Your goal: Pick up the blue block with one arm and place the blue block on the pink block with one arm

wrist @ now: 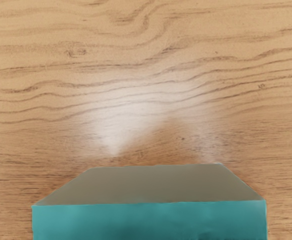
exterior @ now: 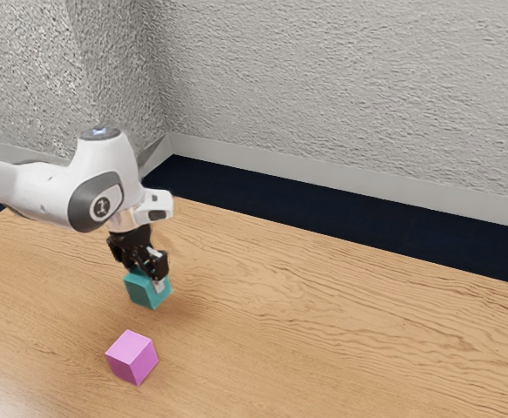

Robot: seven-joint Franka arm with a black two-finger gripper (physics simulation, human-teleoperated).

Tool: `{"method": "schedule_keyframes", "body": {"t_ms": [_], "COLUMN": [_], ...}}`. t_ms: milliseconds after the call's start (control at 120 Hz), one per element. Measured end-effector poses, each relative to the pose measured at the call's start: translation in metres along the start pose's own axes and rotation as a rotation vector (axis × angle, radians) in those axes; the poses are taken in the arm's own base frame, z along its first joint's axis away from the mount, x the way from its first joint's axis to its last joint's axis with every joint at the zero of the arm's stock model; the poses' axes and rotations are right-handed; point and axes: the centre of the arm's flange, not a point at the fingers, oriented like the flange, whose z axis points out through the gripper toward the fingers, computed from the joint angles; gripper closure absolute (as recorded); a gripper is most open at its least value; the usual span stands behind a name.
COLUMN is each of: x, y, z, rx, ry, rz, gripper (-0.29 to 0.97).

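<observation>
1. My gripper has its two black fingers closed on opposite sides of the blue block, which renders more teal than blue. In the wrist view the same block sits just under my hand.
2. The block hangs tilted, and I judge it slightly clear of the wooden table, though I cannot be sure of the gap.
3. The pink block rests on the table, apart from the held block. In the exterior view it lies nearer the camera and a little toward that view's left.
4. The carry must therefore go toward the camera side before I lower.
5. Farthest off, the grey textured wall stands behind the table.
</observation>
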Motion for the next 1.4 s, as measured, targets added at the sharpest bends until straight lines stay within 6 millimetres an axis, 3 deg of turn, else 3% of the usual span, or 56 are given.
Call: {"method": "schedule_keyframes", "body": {"t_ms": [208,633,1100,1400], "x": [-0.032,-0.069,-0.095,-0.101], "y": [0.017,0.029,0.056,0.057], "z": [-0.002,-0.013,-0.009,-0.006], "rx": [0.019,0.046,0.046,0.038], "ry": [-0.019,-0.004,-0.006,-0.010], "rz": [0.009,-0.014,-0.041,-0.074], "gripper": [0.38,0.39,0.39,0.39]}}
